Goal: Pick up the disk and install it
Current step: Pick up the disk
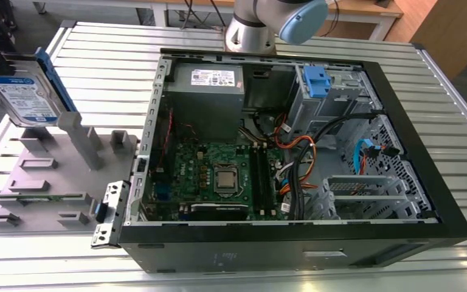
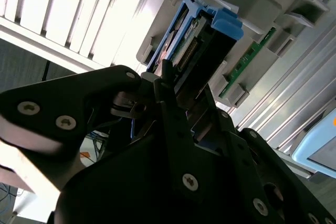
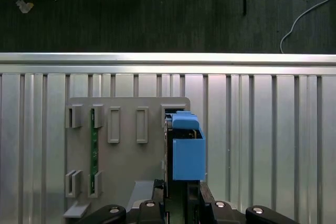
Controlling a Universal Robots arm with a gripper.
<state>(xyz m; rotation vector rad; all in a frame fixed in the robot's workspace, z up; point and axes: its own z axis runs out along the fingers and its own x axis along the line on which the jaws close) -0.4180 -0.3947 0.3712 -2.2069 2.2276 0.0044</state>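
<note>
The disk point(image 1: 21, 94) is a silver drive with a white-and-blue label and a blue carrier frame point(image 1: 53, 79). It stands on edge, tilted, at the exterior view's far left, over the grey fixture plate point(image 1: 63, 182). My gripper point(image 1: 2, 68) reaches it from the outer side. In the first wrist view the black fingers point(image 3: 202, 200) flank the drive's lower end, and its blue carrier point(image 3: 186, 150) points away from me. The second wrist view shows the disk point(image 2: 202, 40) clamped between the fingers point(image 2: 173, 108). My gripper is shut on it.
An open computer case point(image 1: 298, 228) lies on the slatted aluminium table point(image 1: 104, 48), showing its motherboard point(image 1: 217, 176), cables and a grey power-supply box point(image 1: 209, 82). A bare blue bracket point(image 1: 318, 82) sits in the drive bay. The fixture plate has upright posts point(image 1: 79, 140) and a green module point(image 3: 94, 145).
</note>
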